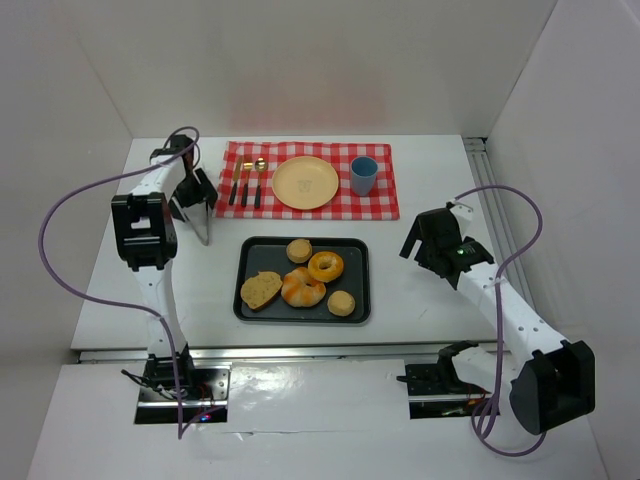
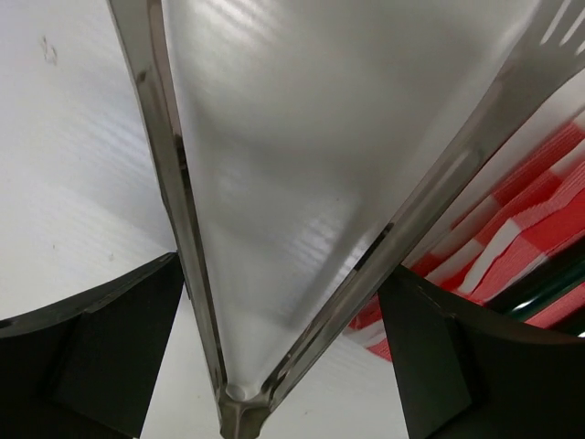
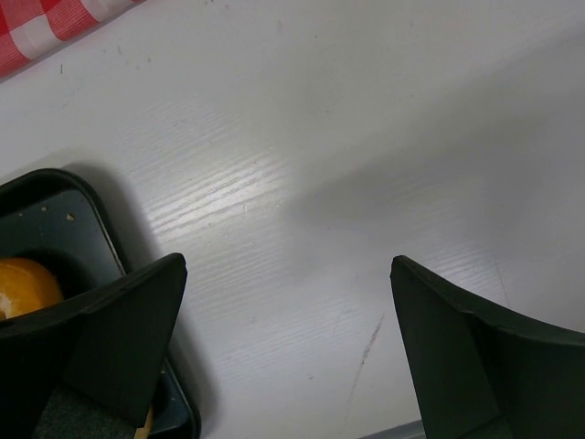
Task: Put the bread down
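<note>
Progress: nothing placed yet, as far as your views show. The plate (image 1: 305,183) on the checked mat (image 1: 385,203), upper middle of the overhead frame, is bare. All the bread sits in the dark tray (image 1: 358,250) at centre: a toast slice (image 1: 261,289), a ring roll (image 1: 325,266), a twisted roll (image 1: 303,289) and two small buns (image 1: 299,250).

Your left pincer (image 1: 197,200), upper left, just beside the mat's left edge, is still open around metal tongs (image 1: 203,228). In its wrist view the tong arms spread wide between the black fingers (image 2: 91,357), with nothing in them. Your right pincer (image 3: 288,338) is wide and empty over the table (image 1: 400,290), right of the tray.

Left to do, by my reading: take the tongs to the tray, grip a piece and carry it to the plate.

Hard to make out: the tong tips are cut off in the wrist view. Overhead, I can't tell whether they touch the table.
</note>
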`<state>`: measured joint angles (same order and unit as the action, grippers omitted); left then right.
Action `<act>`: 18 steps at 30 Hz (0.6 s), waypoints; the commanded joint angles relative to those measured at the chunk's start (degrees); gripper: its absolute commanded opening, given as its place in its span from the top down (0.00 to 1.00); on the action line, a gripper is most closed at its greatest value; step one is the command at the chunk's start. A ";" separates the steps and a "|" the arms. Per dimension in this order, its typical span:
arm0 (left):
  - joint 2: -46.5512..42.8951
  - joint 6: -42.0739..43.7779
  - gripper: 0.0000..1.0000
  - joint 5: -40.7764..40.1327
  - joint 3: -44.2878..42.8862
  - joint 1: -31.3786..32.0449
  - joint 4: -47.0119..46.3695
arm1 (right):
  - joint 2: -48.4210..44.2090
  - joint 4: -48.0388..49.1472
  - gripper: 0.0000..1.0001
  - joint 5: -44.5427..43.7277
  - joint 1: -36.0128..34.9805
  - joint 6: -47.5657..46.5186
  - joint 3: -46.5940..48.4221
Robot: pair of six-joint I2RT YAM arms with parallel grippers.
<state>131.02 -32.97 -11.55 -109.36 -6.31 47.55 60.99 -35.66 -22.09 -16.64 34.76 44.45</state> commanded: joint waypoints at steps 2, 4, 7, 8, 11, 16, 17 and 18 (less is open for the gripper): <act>2.39 1.94 0.01 -0.31 -5.50 -0.55 -0.44 | 0.00 2.26 0.00 0.64 0.47 -0.66 -0.24; 3.28 1.95 0.12 -0.31 -6.21 -0.55 -2.10 | 0.53 2.26 0.00 1.25 0.47 -1.18 -0.24; 2.32 1.95 0.32 1.79 -5.60 -1.08 -4.30 | 0.53 2.26 0.00 1.26 0.47 -1.19 -0.24; 1.61 1.95 0.45 1.80 -4.21 -1.08 -5.09 | 0.53 2.26 0.00 1.26 0.47 -1.19 -0.24; -2.78 3.17 0.60 0.49 -2.44 -1.08 -5.80 | 0.53 2.26 0.00 1.26 0.99 -1.19 -0.24; -12.87 3.18 0.65 -4.09 0.37 -1.08 -5.80 | -0.61 3.40 0.00 2.40 1.00 -1.80 -0.76; -15.25 3.18 0.65 -4.62 1.16 -0.29 -5.80 | -0.61 3.40 0.00 2.40 1.00 -1.80 -0.76; -20.14 4.48 0.65 -4.62 2.73 0.85 -5.80 | -0.61 3.40 0.00 2.92 1.00 -2.33 -0.76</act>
<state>124.31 -30.30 -13.02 -107.55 -6.83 43.42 61.39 -34.94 -19.99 -16.08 33.78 44.34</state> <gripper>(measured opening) 0.352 0.999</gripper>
